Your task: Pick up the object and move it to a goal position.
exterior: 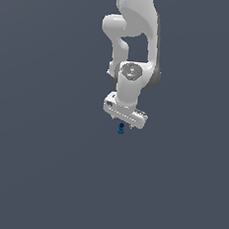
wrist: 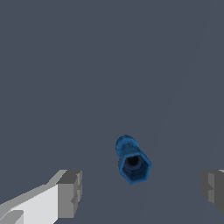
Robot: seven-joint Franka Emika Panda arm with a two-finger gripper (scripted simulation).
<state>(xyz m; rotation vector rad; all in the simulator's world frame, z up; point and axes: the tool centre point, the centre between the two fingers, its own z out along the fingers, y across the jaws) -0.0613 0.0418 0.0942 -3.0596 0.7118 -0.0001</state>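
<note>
The object [exterior: 120, 129] is a tiny bright-blue knob-shaped piece with a dark hollow in one end, lying on the grey surface just below my white gripper [exterior: 122, 123] in the exterior view. In the wrist view the object [wrist: 132, 159] shows a hexagonal end with a dark hole, and it lies between my two grey fingertips [wrist: 70, 193], closer to the middle than to either one. The gripper [wrist: 141, 190] is open wide, both fingers apart from the object and touching nothing.
The plain dark grey surface [exterior: 42, 169] stretches all around with no other objects or edges in view. The white arm [exterior: 136, 34] rises above the gripper toward the top of the exterior view.
</note>
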